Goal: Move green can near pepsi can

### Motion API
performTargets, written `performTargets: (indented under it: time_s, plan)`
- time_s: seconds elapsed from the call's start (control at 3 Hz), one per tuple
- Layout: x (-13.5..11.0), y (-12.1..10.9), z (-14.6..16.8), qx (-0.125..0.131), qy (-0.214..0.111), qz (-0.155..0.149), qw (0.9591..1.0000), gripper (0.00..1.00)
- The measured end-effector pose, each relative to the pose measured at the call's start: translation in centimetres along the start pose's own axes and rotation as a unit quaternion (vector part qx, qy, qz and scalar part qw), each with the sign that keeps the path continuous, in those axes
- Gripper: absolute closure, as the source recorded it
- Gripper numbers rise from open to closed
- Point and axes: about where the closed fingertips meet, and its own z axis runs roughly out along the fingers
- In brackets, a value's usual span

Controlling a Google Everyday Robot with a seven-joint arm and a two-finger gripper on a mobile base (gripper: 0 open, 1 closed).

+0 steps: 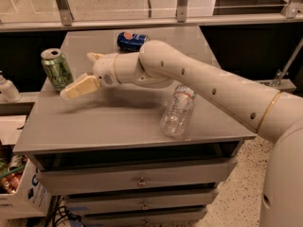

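Observation:
The green can stands upright near the left edge of the grey table. The pepsi can lies on its side at the back middle of the table, partly behind my arm. My gripper hovers just right of the green can, close to it but apart from it. It is open and empty, with one finger low at the front and the other further back.
A clear plastic bottle lies on its side right of centre, under my arm. The table top sits on a drawer cabinet. A white bottle and a box of clutter are off the left edge.

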Motion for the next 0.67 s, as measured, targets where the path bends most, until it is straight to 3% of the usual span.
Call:
performTargets:
  time_s: [0.33,0.67]
  plan:
    - [-0.5,-0.5,3.1,-0.001,-0.015,-0.006,0.9999,0.00]
    - [-1.4,-0.7,4.7,-0.003,-0.037,-0.009,0.9993,0.18]
